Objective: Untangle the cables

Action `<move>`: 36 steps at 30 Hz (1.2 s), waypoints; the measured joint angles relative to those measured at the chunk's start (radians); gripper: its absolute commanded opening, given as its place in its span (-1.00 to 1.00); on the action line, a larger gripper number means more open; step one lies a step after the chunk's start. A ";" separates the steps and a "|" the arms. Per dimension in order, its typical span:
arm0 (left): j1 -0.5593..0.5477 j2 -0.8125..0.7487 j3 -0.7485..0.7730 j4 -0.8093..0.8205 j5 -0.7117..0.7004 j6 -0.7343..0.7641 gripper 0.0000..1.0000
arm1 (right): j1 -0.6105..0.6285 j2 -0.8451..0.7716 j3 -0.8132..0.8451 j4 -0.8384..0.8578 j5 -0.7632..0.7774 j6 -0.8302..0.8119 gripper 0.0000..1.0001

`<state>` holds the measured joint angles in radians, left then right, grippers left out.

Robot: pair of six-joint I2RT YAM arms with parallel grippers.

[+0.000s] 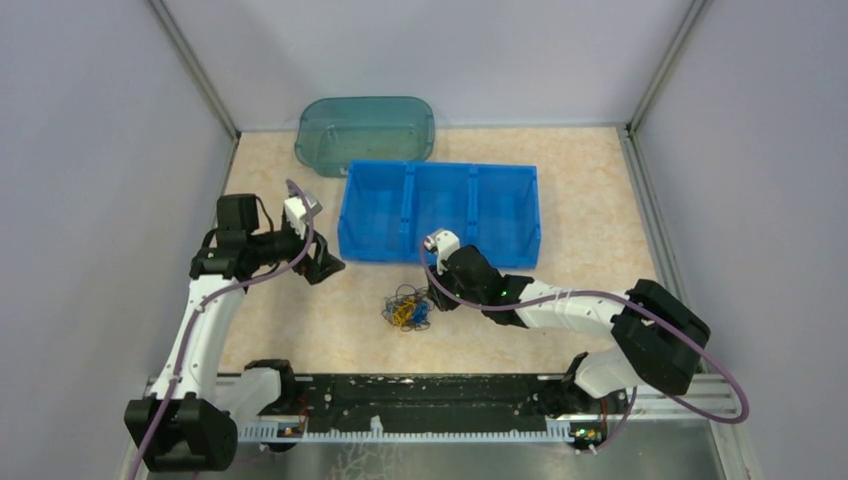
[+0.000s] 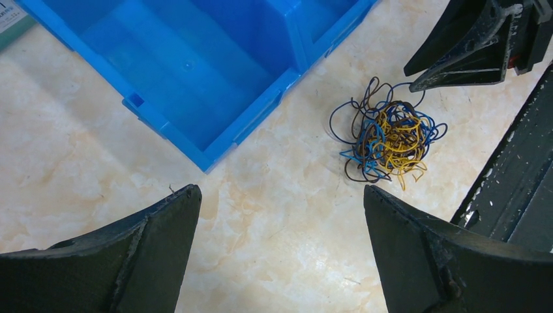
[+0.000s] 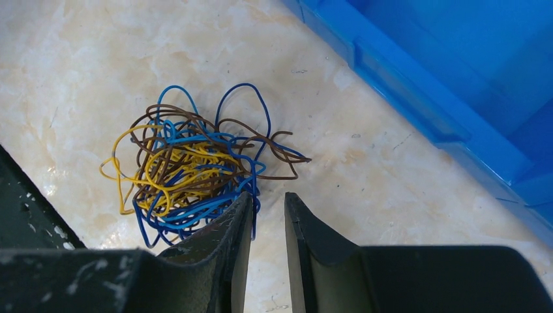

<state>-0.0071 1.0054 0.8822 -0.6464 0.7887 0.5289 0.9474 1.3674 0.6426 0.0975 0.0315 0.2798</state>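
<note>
The cables [image 1: 407, 310] are one small clump of thin blue, yellow and brown-black wires on the marble table, in front of the blue bin. My right gripper [image 1: 437, 295] is at the clump's right edge, low over the table. In the right wrist view its jaws [image 3: 269, 199] stand a narrow gap apart with only bare table between them, and the left finger covers the edge of the clump [image 3: 189, 169]. My left gripper [image 1: 325, 265] is wide open and empty, up and left of the clump [image 2: 388, 137]. Its open fingertips [image 2: 280, 195] frame bare table.
A blue three-compartment bin [image 1: 440, 248] stands just behind the clump, with a teal translucent tub [image 1: 365, 130] behind it. The bin's corner shows in the left wrist view [image 2: 209, 156] and its wall in the right wrist view [image 3: 417, 104]. A black rail [image 1: 420, 395] runs along the near edge.
</note>
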 measured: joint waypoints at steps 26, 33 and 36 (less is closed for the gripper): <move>0.000 -0.069 0.021 -0.058 0.083 0.020 1.00 | 0.158 -0.073 0.146 -0.035 0.187 -0.097 -1.00; -0.005 -0.164 0.019 -0.095 0.193 0.069 1.00 | 0.161 -0.124 0.274 -0.041 0.049 -0.084 -1.00; -0.016 -0.209 0.013 -0.095 0.235 0.071 1.00 | 0.169 -0.124 0.283 -0.039 0.006 -0.065 -1.00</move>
<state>-0.0235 0.7967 0.8948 -0.7410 1.0233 0.5999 1.1164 1.2430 0.9260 0.0589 0.0376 0.2146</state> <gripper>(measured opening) 0.998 0.010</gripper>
